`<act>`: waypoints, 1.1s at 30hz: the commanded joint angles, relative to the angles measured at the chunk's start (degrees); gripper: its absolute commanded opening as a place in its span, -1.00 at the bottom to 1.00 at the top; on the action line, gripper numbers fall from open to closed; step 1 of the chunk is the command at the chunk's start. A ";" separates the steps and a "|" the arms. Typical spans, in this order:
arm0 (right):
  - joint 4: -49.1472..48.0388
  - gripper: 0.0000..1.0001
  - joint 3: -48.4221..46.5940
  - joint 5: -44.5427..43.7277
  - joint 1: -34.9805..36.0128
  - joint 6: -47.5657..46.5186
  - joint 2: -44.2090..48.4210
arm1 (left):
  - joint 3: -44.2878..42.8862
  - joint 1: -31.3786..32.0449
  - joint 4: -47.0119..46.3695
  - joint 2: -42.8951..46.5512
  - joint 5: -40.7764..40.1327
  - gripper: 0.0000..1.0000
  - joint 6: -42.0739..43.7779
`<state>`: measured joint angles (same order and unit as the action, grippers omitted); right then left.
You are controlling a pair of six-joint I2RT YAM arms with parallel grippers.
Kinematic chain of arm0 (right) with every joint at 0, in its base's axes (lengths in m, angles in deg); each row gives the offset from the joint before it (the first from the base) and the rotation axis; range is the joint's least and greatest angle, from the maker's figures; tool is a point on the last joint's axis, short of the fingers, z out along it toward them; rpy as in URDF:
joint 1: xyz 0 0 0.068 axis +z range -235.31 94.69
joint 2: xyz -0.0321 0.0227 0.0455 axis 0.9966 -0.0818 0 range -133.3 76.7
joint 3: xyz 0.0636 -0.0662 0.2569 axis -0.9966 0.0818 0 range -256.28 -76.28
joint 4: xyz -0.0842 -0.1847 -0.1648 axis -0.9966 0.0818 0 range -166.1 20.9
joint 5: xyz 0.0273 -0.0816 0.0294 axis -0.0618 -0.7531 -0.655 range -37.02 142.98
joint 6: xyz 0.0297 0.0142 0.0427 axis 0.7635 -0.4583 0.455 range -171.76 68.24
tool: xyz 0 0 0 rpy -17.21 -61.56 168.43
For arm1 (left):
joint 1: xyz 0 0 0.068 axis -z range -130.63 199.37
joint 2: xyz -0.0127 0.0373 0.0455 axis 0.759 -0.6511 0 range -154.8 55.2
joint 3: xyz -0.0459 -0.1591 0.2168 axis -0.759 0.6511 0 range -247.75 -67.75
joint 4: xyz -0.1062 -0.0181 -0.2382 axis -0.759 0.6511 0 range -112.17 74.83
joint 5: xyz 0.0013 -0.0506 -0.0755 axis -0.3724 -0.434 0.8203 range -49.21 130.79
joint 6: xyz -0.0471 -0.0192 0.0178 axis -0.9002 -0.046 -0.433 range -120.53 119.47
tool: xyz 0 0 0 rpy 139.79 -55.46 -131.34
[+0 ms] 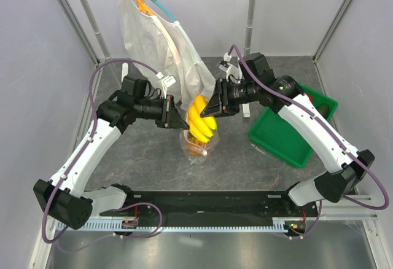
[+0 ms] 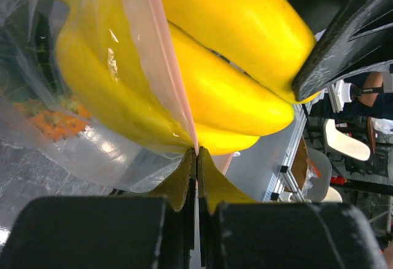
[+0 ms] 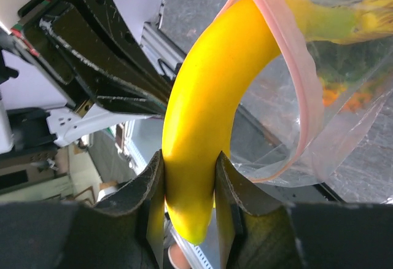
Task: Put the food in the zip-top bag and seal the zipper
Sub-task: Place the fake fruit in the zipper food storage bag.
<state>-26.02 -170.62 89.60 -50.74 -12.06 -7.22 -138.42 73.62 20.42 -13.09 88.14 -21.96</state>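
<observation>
The clear zip-top bag (image 1: 206,153) hangs over the table between both arms. My left gripper (image 1: 183,121) is shut on its pinkish zipper (image 2: 161,54) edge, the strip pinched between the fingertips of that gripper (image 2: 196,152). My right gripper (image 1: 215,108) is shut on the end of one banana of the yellow banana bunch (image 1: 201,118), seen close up as the gripper (image 3: 189,161) on the banana (image 3: 209,97). The bunch's far end sits inside the bag's mouth, with the zipper (image 3: 295,66) looping round it. An orange food piece (image 2: 55,121) lies at the bag's bottom.
A green tray (image 1: 295,131) stands on the table at the right, under the right arm. A white garment (image 1: 159,42) hangs on a hanger from the rail at the back, just behind the bag. Metal frame posts stand at the back corners.
</observation>
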 commanded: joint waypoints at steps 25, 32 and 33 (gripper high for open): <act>1.67 0.29 3.45 -10.17 -1.60 -18.17 8.95 | -3.77 -2.10 -1.54 -0.96 9.69 -0.96 -2.83; 5.55 0.40 6.45 -8.95 -3.36 -15.01 9.12 | -3.77 -2.10 -1.81 -0.88 8.90 -0.96 -2.65; 5.38 0.40 6.89 -8.15 -3.37 -13.53 9.12 | -3.77 -2.10 -1.89 -0.88 8.72 -0.96 -2.74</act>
<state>-22.89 -164.46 79.64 -54.04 -27.81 1.68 -140.02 71.68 19.69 -14.10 95.33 -23.58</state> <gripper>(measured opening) 0.690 0.026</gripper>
